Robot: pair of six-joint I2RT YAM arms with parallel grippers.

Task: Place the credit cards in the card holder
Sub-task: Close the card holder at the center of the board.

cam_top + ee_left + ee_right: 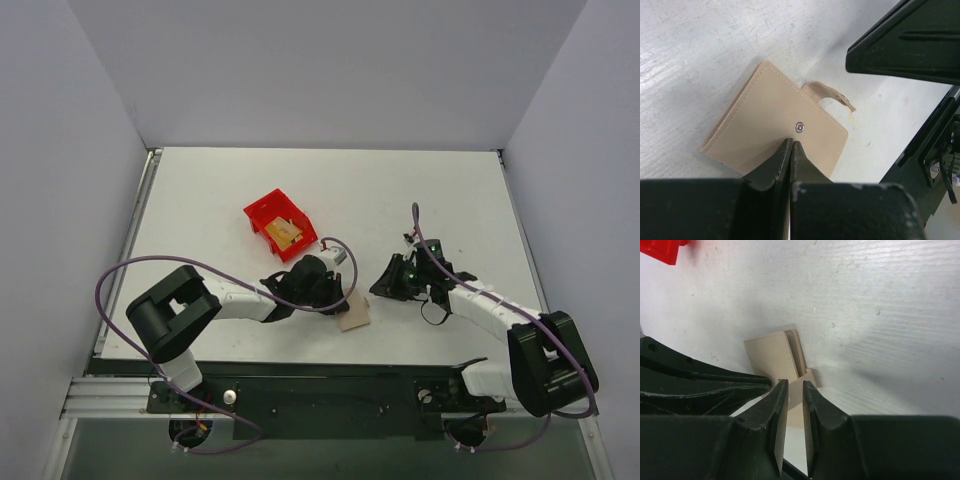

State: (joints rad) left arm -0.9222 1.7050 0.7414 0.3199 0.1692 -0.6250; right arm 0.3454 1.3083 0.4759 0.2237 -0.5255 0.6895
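The card holder is a beige folded wallet lying flat near the table's front edge. Its cover with the snap stud faces up and its snap tab curls free. My left gripper is shut with nothing between its fingers, the tips right over the card holder near the stud. My right gripper hangs just right of the card holder, its jaws a narrow gap apart and holding nothing. The orange-yellow credit cards lie in the red bin.
A corner of the red bin shows in the right wrist view. The right gripper's black body looms close over the tab. Both arms crowd the front middle of the table, and grey walls enclose the table.
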